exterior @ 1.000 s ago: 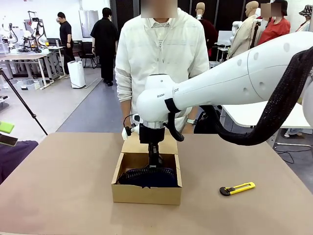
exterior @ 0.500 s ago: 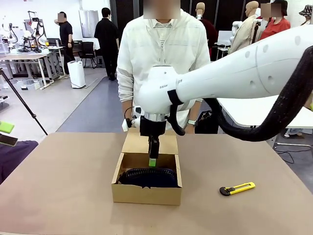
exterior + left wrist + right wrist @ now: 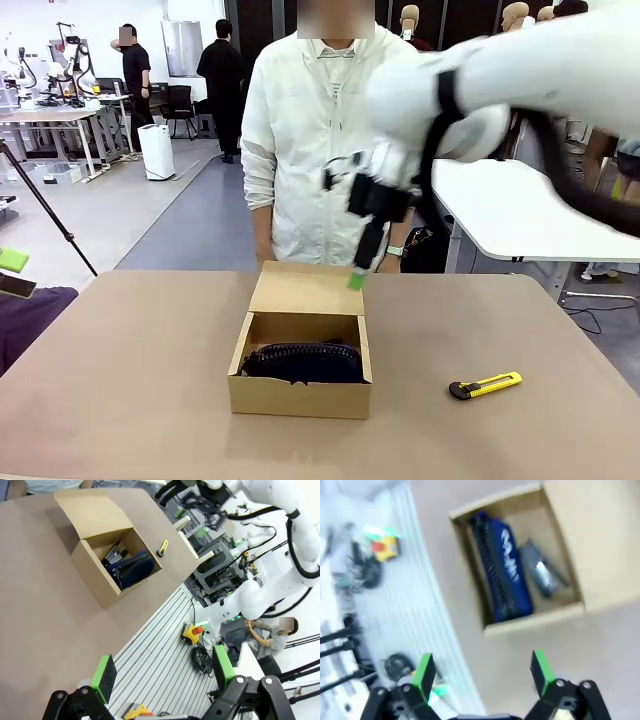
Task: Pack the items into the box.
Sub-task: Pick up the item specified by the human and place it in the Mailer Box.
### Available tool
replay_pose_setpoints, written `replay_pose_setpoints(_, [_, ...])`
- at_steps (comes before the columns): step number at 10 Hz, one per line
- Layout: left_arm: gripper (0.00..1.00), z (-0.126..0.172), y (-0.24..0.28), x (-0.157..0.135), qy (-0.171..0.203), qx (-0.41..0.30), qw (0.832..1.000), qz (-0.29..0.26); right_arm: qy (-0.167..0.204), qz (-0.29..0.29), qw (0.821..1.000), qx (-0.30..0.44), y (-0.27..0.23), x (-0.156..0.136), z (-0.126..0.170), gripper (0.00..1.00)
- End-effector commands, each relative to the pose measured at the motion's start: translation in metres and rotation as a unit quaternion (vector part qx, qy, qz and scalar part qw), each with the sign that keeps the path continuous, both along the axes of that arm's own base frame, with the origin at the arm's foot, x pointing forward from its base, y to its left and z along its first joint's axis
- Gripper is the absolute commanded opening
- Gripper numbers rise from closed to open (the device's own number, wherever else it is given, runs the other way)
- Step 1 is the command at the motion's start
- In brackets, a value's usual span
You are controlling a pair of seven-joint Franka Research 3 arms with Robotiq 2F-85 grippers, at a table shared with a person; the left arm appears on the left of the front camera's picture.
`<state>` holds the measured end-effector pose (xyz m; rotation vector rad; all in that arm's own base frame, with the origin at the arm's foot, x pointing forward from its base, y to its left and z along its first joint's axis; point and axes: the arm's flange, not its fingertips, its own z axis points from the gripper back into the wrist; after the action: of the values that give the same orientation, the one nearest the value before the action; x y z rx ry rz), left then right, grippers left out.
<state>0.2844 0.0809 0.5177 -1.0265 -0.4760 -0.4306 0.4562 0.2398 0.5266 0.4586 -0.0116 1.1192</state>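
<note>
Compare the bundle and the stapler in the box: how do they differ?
The bundle is navy blue; the stapler is dark grey-black. The bundle is far larger, spanning the box; the stapler is short. The bundle lies by the robot-side wall, the stapler nearer the flap. Both lie inside the box.

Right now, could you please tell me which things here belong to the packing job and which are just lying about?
Job:
cardboard box
navy-blue soft bundle, inside it
black stapler, inside, beside the bundle

Lying about:
yellow-and-black utility knife, on the table right of the box
</note>
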Motion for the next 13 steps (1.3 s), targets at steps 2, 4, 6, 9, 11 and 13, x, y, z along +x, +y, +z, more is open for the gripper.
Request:
replay_pose_setpoints(2, [1.0, 0.001, 0.0, -0.001, -0.006, -0.006, 1.0, -0.004, 0.064, -0.221, 0.966, 0.114, -0.157, -0.082, 0.026, 1.0])
replay_pose_setpoints(4, [1.0, 0.001, 0.0, -0.001, -0.006, -0.006, 1.0, -0.004, 0.088, -0.303, 0.93, 0.189, -0.223, -0.13, 0.021, 1.0])
replay_pose_setpoints(6, [1.0, 0.001, 0.0, -0.001, -0.006, -0.006, 1.0, -0.004, 0.089, -0.388, 0.884, 0.243, -0.272, -0.166, -0.007, 1.0])
replay_pose_setpoints(9, [1.0, 0.001, 0.0, -0.001, -0.006, -0.006, 1.0, -0.004, 0.098, -0.376, 0.893, 0.227, -0.294, -0.166, -0.013, 1.0])
replay_pose_setpoints(11, [1.0, 0.001, 0.0, -0.001, -0.006, -0.006, 1.0, -0.004, 0.098, -0.376, 0.893, 0.227, -0.294, -0.166, -0.013, 1.0])
replay_pose_setpoints(13, [1.0, 0.001, 0.0, -0.001, -0.006, -0.006, 1.0, -0.004, 0.098, -0.376, 0.893, 0.227, -0.294, -0.166, -0.013, 1.0])
